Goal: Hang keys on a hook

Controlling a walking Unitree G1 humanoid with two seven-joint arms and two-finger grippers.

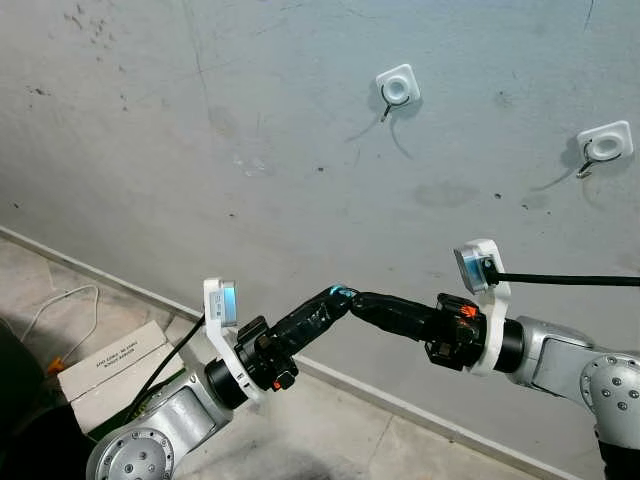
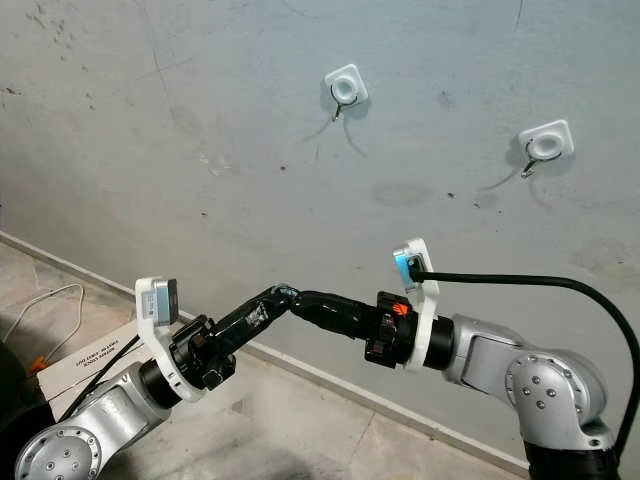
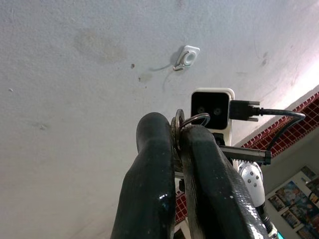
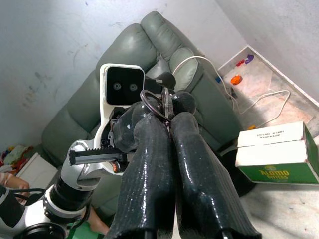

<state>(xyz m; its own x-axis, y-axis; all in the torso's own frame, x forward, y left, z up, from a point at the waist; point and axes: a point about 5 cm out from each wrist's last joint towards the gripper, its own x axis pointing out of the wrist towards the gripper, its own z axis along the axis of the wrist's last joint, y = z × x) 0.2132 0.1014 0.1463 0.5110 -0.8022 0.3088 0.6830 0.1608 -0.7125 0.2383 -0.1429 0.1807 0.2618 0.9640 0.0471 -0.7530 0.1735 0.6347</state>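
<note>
A key ring with keys [image 3: 183, 121] is pinched at the tips of both grippers, which meet fingertip to fingertip low in front of the grey wall. My left gripper [image 1: 333, 298] reaches up from the left, shut on the ring. From the right, my right gripper [image 1: 354, 299] is shut on the same keys [image 4: 155, 105]. Two white wall hooks hang well above: one [image 1: 397, 88] over the grippers, another [image 1: 603, 145] further right. The keys themselves are hidden by the fingers in the eye views.
A white and green cardboard box [image 1: 105, 370] and a white cable [image 1: 60, 305] lie on the tiled floor at lower left. A grey-green sofa [image 4: 164, 55] stands to my left. The wall [image 1: 250, 150] between grippers and hooks is bare.
</note>
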